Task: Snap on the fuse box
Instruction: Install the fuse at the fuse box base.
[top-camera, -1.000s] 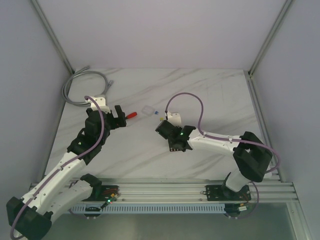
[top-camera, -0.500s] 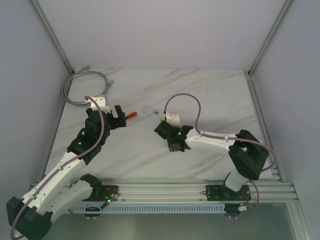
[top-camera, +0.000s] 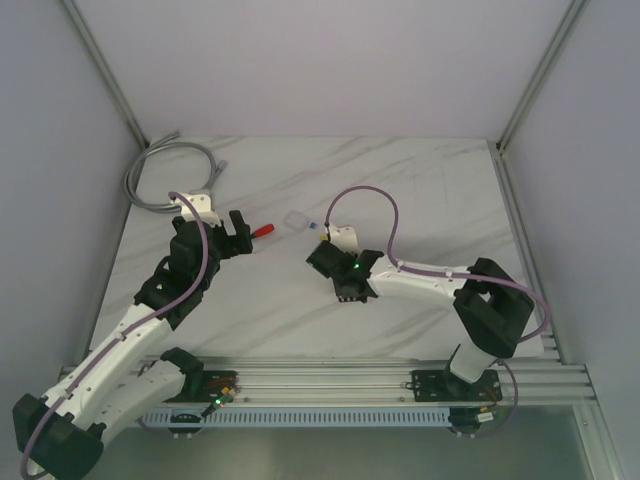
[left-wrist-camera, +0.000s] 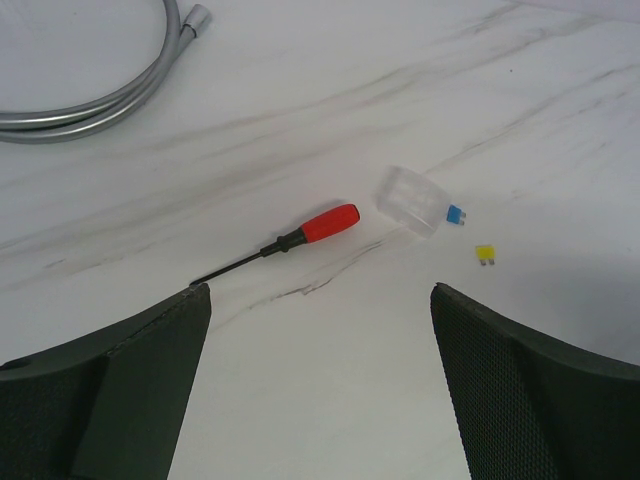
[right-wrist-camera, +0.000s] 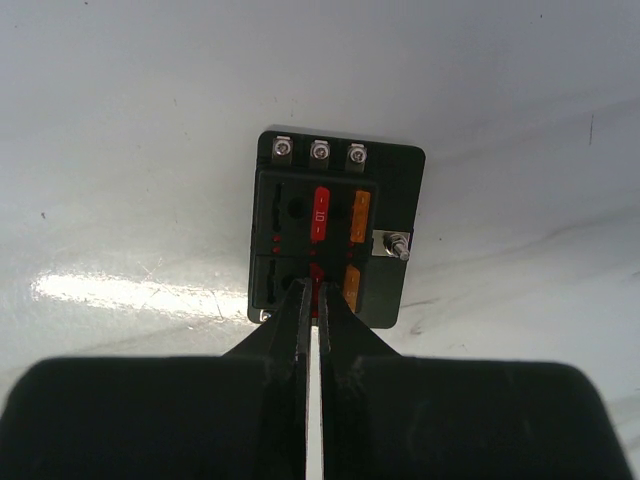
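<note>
Fuse box (right-wrist-camera: 337, 235), a small flat black square plastic block with slots holding two red and two orange fuses, lies flat on the white marbled surface (left-wrist-camera: 330, 90) directly under my right gripper (right-wrist-camera: 315, 290). That gripper's fingers are drawn almost together, with only a sliver of light between them, and their tips sit at the lower middle slot. I cannot tell whether anything thin is pinched there. My left gripper (left-wrist-camera: 320, 380) hangs wide open and empty. My worry is that nothing pins the block, so an off-centre push would probably slide or tip it on this smooth surface. The small clear square plastic cover (left-wrist-camera: 412, 200) lies well apart from it, near the left arm. A tiny blue fuse (left-wrist-camera: 455, 214) touches or nearly touches the cover, a tiny yellow fuse (left-wrist-camera: 486, 255) lies near it, and a red-handled screwdriver (left-wrist-camera: 305, 232) lies just beside it. A careless reach for the cover could scatter them. A grey coiled cable (left-wrist-camera: 90, 100) lies well clear at the far left.
</note>
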